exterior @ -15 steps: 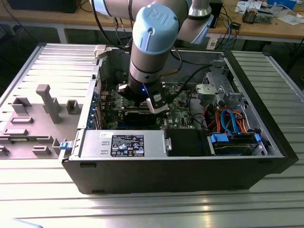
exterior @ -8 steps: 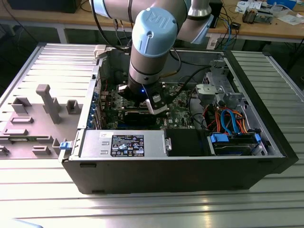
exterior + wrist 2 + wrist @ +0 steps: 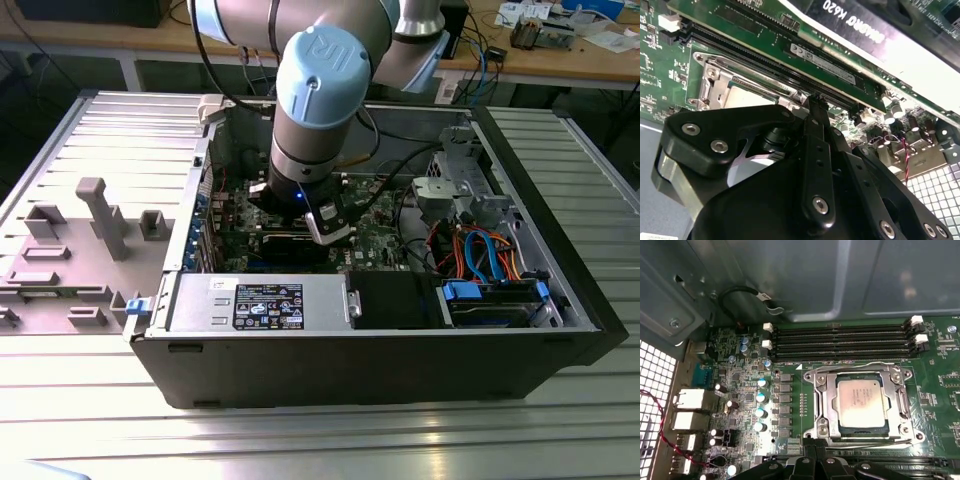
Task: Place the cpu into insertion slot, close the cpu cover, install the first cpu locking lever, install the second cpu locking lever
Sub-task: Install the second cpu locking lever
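The cpu (image 3: pixel 861 405), a silver-grey square chip, sits in the insertion slot (image 3: pixel 813 433) on the green board. The cpu cover (image 3: pixel 823 399), a silver frame plate, lies flat around it. A thin wire lever (image 3: pixel 855 366) runs along the cover's side toward the memory slots, and another wire (image 3: pixel 875 441) runs along the side nearest my gripper. My gripper (image 3: pixel 815 456) hangs just beside the socket with its black fingers together and nothing between them. The second wrist view shows the fingertips (image 3: pixel 818 106) in front of the cpu (image 3: pixel 747 96). In the exterior view the gripper (image 3: pixel 325 226) is low inside the open computer case.
Several long black memory slots (image 3: pixel 840 340) lie beside the socket. A card with a white edge (image 3: pixel 875 60) stands close by. A silver-grey labelled box (image 3: pixel 270 305), a blue-trimmed drive bay (image 3: pixel 495 300) and loose cables (image 3: pixel 470 250) fill the case. Grey fixtures (image 3: pixel 100 215) stand outside it.
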Available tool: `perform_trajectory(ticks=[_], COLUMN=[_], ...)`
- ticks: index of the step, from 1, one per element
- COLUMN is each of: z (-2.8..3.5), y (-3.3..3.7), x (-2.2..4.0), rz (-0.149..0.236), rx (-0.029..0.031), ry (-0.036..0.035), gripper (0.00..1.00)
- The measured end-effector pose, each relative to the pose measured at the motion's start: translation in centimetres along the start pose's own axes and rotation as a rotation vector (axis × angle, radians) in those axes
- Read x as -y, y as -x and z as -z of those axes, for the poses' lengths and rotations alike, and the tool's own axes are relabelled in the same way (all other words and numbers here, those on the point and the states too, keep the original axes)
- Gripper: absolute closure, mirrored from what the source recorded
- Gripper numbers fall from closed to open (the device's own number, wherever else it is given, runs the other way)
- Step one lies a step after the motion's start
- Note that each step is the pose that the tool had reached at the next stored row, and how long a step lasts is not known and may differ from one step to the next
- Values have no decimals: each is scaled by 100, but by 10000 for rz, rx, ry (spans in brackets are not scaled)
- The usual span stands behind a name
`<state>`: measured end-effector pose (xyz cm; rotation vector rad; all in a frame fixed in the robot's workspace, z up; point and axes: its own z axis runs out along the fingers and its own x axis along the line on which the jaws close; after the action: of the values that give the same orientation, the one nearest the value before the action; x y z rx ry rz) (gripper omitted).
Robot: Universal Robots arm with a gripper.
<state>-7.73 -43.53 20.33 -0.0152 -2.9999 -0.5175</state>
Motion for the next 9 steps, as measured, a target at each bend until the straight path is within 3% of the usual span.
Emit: perform_trajectory(ticks=[2, 6, 9], z=[-15, -63, -92], y=[-2, 0, -7], x=[5, 23, 27], rz=[5, 8, 21], rx=[0, -2, -5], ry=[61, 113, 237], gripper=[89, 89, 89])
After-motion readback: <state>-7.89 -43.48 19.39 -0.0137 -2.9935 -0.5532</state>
